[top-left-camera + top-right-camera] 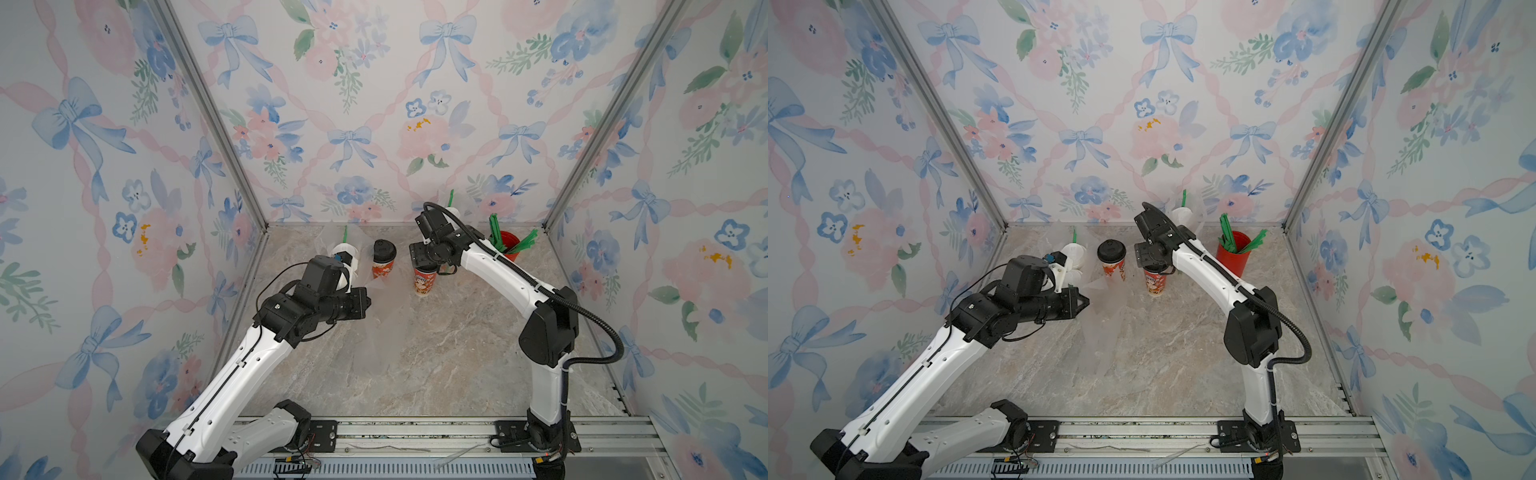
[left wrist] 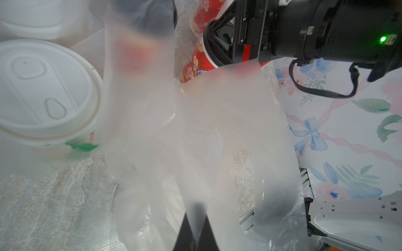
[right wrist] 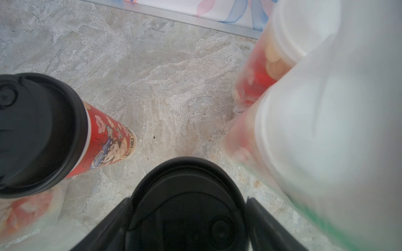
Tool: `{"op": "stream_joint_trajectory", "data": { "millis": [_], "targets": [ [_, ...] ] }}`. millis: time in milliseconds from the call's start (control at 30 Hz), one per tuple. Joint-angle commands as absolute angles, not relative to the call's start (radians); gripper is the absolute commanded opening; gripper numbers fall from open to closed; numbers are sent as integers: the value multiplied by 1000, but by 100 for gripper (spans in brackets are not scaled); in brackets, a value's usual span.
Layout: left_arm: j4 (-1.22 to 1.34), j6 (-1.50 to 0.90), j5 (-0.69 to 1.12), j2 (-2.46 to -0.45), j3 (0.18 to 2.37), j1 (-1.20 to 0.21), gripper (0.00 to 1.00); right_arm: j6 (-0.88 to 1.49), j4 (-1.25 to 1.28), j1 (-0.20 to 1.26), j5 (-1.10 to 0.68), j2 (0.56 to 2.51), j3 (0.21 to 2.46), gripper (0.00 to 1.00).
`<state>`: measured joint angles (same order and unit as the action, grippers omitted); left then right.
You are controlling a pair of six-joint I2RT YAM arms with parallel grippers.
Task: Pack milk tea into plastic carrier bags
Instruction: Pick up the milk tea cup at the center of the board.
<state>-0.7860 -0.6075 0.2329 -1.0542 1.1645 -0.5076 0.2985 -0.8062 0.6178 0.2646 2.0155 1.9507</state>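
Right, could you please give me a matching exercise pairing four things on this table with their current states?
1 clear bag
2 nearer black-lidded cup
3 farther black-lidded cup
4 plain red cup

a holds green straws
b stands free of both grippers
c pinched by the shut left gripper
d between the jaws of the right gripper

Pairs: 1-c, 2-d, 3-b, 4-a

Bright, even, diffuse light fills both top views; shadows are faint, and the walls (image 1: 374, 104) bow toward the edges. In the wrist views the near carrier bag (image 2: 217, 130) smears milky, possibly from closeness, and a white-lidded cup (image 3: 315, 130) is unfocused.
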Motion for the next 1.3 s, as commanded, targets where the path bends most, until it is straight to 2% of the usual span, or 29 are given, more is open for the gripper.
{"op": "stream_joint_trajectory", "data": {
  "millis": [0,633,1133,1267],
  "targets": [
    [-781,-621,233,-1035,1153,-499,0,300,-875,628,295,2039,1991,82],
    [-778,-618,237,-1031,1146,-493,0,334,-917,644,293,2075,2043,84],
    [-778,-623,237,-1026,1141,-491,0,348,-939,648,286,2076,2048,73],
    [-779,-625,238,-1027,1142,-491,0,354,-953,647,278,2080,2053,78]
  ]
}}
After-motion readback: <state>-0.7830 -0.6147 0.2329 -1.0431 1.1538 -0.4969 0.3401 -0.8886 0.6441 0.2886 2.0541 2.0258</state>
